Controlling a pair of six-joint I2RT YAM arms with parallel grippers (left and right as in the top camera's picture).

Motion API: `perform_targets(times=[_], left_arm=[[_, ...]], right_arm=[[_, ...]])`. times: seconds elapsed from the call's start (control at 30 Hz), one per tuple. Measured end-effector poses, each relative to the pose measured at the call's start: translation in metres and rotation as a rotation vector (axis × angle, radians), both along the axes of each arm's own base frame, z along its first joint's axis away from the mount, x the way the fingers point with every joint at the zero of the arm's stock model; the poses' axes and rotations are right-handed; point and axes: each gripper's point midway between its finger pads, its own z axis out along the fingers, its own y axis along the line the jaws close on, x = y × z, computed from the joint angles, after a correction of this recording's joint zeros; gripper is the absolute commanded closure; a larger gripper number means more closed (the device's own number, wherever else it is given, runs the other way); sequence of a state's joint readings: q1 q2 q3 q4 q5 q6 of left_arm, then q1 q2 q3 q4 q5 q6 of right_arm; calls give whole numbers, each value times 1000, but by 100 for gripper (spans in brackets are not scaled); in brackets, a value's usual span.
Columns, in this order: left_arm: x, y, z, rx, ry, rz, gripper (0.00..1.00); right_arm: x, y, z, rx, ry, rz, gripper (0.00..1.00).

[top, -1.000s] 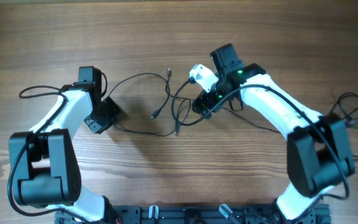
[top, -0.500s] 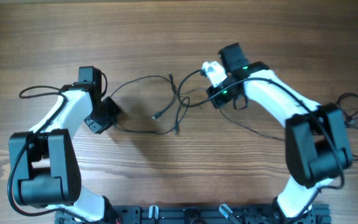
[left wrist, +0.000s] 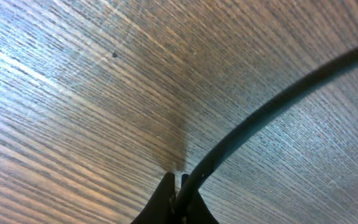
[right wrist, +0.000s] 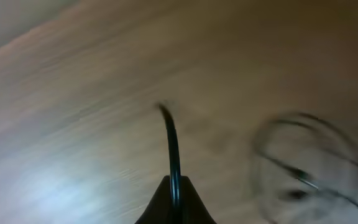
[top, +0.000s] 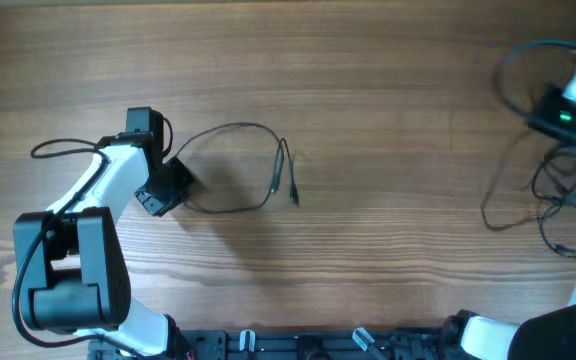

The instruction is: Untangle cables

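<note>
Overhead I had a warm brown wooden table (top: 388, 60), its grain running from 9 to 3 o'clock across the whole view. On the left wrist feed, light lay as a pale sheen toward 9 o'clock.

- looped cable (top: 268, 170) on table (top: 368, 60), 9 o'clock of centre; left gripper (left wrist: 178, 190) clamps its 9 o'clock side
- cable tangle (top: 543, 200) at table's 3 o'clock edge; right gripper (right wrist: 174, 190), at 2 o'clock, clamps a strand
</note>
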State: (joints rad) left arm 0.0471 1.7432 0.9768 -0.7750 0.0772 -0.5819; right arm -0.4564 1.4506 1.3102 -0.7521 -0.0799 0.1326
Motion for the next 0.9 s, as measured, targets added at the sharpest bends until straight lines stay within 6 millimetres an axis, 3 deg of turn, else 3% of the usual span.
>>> perform_targets(times=[0.13,0.33,0.4,0.43,0.5,0.53,0.63,0.73,0.83,0.9], left_arm=[[0,0,0,0,0,0,96],[0,0,0,0,0,0,96],[0,0,0,0,0,0,96],[0,0,0,0,0,0,96],[0,0,0,0,0,0,96],[0,0,0,0,0,0,96],[0,0,0,0,0,0,96],[0,0,0,0,0,0,96],[10,-3,0,-21,-41,-2,96],[30,-23,5,-120,-134,-53,95]], right_arm=[[-43,-71,-1,22,1,-282,95],[-76,-108,-4,68,-12,-479,96],[-76,-109,-9,79,-4,-491,95],[-75,-110,-12,85,4,-493,83],[-74,-112,-20,98,19,-499,23],[-73,-113,-25,103,30,-501,0],[-72,-113,-34,119,54,-500,0],[-63,-101,-36,190,30,-449,0],[-47,-73,-33,335,-26,-340,0],[-41,-43,-35,434,-11,-261,0]])
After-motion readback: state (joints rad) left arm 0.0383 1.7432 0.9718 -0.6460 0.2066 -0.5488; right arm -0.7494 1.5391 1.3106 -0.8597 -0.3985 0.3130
